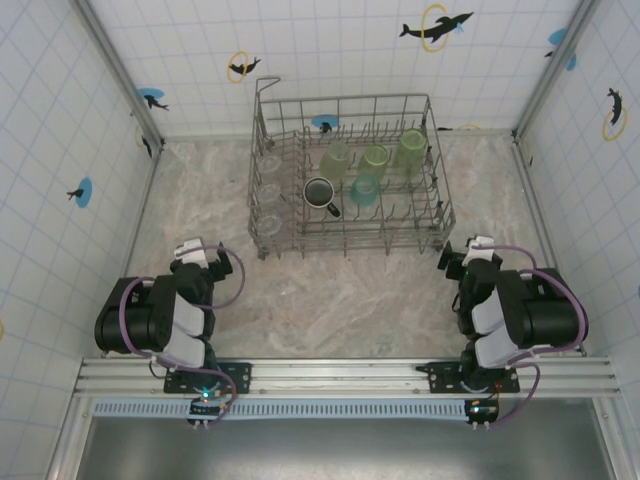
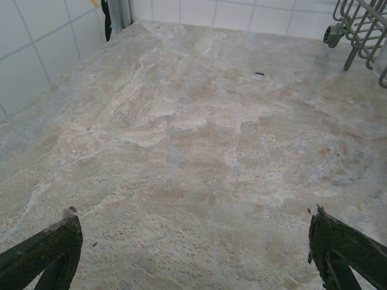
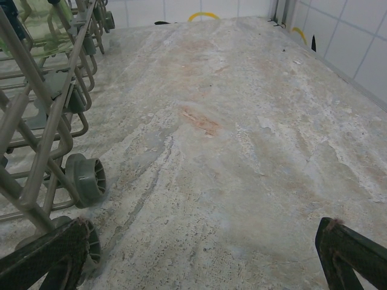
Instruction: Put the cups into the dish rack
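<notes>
The grey wire dish rack [image 1: 345, 99] stands at the back middle of the table. Several cups sit inside it: green tumblers [image 1: 375, 158], a pale green one [image 1: 334, 160], a teal one [image 1: 364, 190], clear ones [image 1: 268, 193] along the left side and a dark mug [image 1: 319, 192] with a handle. My left gripper [image 1: 205, 255] rests near its base, left of the rack's front, open over bare table [image 2: 193, 226]. My right gripper [image 1: 472, 250] rests just right of the rack's front corner, open with nothing between its fingers [image 3: 205, 232].
The rack's wheeled corner [image 3: 87, 180] stands close to my right gripper's left finger, with a green cup [image 3: 45, 24] behind the wires. The rack's back-left corner [image 2: 363, 30] shows far ahead of the left gripper. Tiled walls [image 1: 60, 150] enclose the marbled tabletop [image 1: 330, 300].
</notes>
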You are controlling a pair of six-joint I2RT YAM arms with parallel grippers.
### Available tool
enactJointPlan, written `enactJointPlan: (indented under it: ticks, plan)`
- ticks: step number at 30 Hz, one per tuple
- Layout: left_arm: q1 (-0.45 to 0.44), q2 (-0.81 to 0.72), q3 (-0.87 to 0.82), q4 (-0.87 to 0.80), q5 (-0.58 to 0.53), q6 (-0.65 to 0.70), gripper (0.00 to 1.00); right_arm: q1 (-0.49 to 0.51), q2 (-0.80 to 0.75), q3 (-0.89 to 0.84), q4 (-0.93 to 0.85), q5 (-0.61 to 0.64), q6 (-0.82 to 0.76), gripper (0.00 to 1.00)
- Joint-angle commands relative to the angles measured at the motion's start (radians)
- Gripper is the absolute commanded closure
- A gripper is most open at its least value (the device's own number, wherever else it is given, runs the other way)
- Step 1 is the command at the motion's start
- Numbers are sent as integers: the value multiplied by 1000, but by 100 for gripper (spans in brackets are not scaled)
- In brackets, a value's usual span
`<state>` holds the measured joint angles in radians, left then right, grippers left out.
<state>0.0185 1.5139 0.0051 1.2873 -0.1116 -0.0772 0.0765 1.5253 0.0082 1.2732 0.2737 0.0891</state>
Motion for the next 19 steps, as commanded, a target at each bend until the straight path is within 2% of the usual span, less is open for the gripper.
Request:
enactJointPlan:
  ticks: [1, 19]
  plan:
    - [8, 1, -6, -2, 20, 9, 2, -6, -11, -19, -1, -4, 3, 0]
    - [7, 1, -7, -2, 21, 10, 2, -1, -9, -18, 3, 5, -2, 0]
